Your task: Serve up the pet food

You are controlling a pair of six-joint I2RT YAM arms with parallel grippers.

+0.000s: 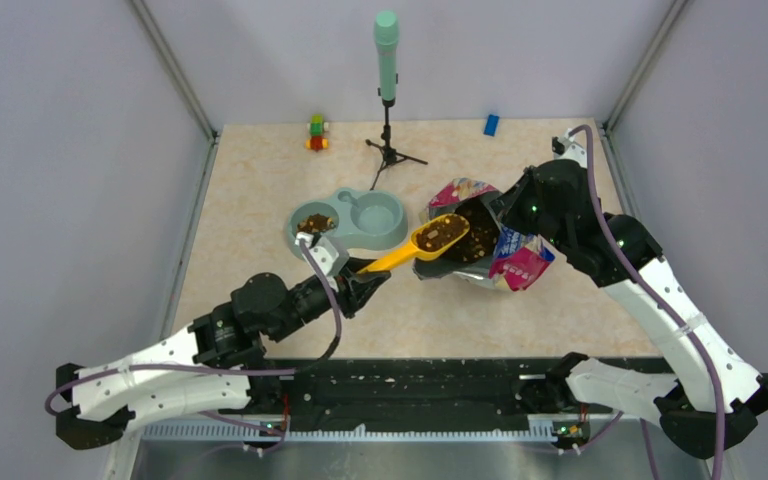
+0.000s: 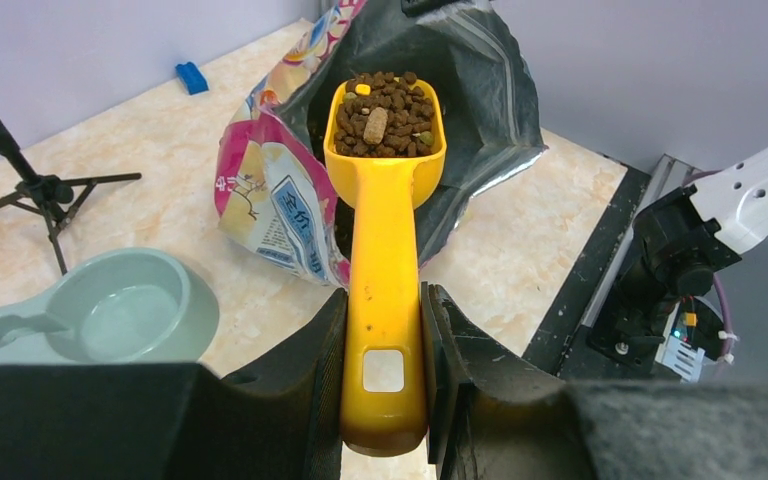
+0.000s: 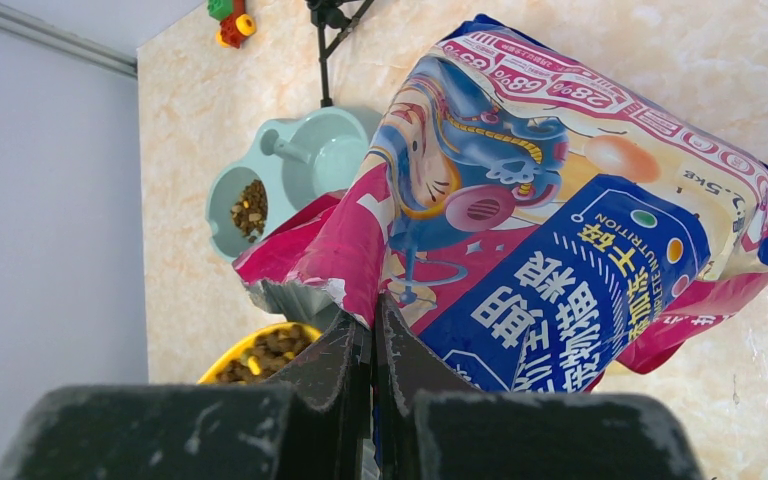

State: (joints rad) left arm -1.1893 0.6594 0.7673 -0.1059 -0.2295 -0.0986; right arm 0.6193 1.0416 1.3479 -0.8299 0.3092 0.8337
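Observation:
My left gripper is shut on the handle of the yellow scoop. The scoop's head is heaped with brown pet food and sits at the mouth of the open cat food bag. My right gripper is shut on the bag's torn top edge and holds it open. The pale green double bowl lies left of the bag. Its left cup holds some pet food; its right cup is bare.
A small tripod stand with a green-topped pole stands behind the bowl. A small toy of coloured blocks and a blue block sit near the back wall. The black rail of the arm bases runs along the near edge.

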